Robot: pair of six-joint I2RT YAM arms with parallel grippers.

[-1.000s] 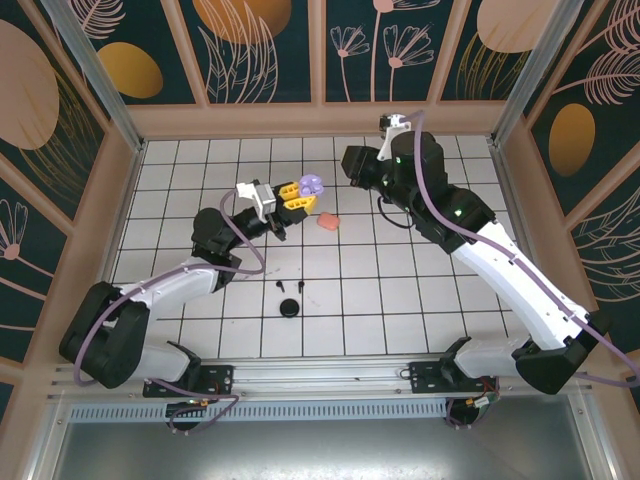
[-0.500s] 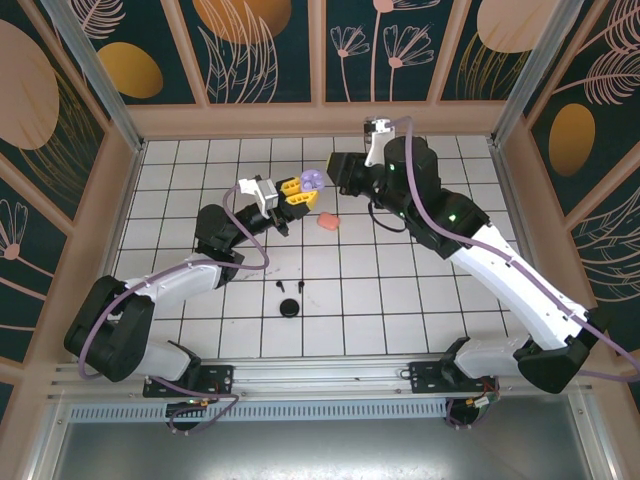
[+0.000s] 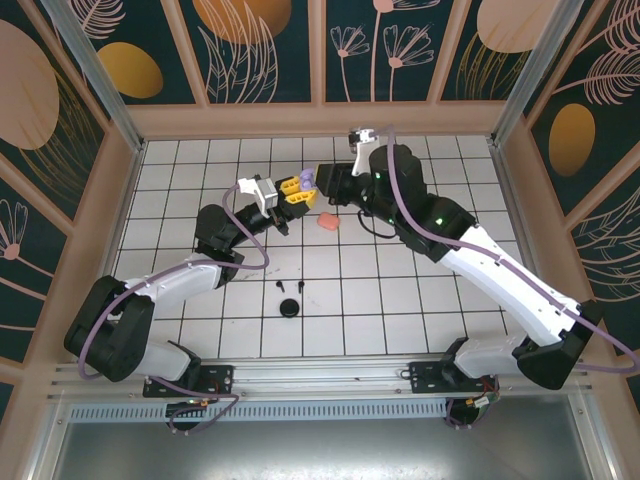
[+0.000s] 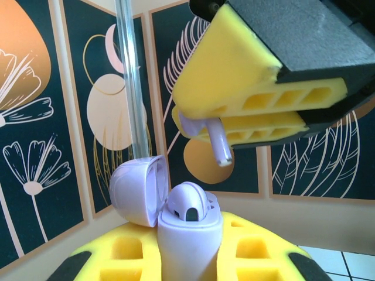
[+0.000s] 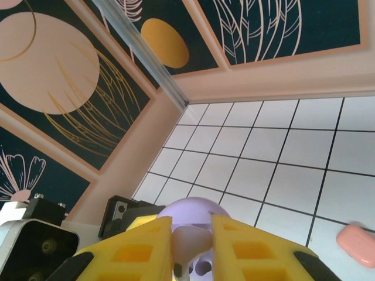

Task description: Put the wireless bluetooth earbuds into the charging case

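My left gripper (image 3: 292,193) is shut on a lilac charging case (image 4: 188,243), held upright with its lid (image 4: 136,190) swung open to the left. One lilac earbud (image 4: 188,202) sits in the case. Just above it, my right gripper (image 3: 318,181) is shut on a second lilac earbud (image 4: 215,139), stem pointing down, a short gap above the case mouth. In the right wrist view that earbud (image 5: 188,241) is pinched between the yellow fingers (image 5: 132,249), with the case lid (image 5: 188,209) right behind it.
A salmon-pink case (image 3: 327,222) lies on the white tiles just in front of the grippers. A round black case (image 3: 289,308) and two black earbuds (image 3: 280,287) lie nearer the arm bases. The back wall stands close behind the grippers.
My right gripper has moved left with the lilac earbud and now hangs over the case. The left gripper has shifted only slightly, still holding the case.
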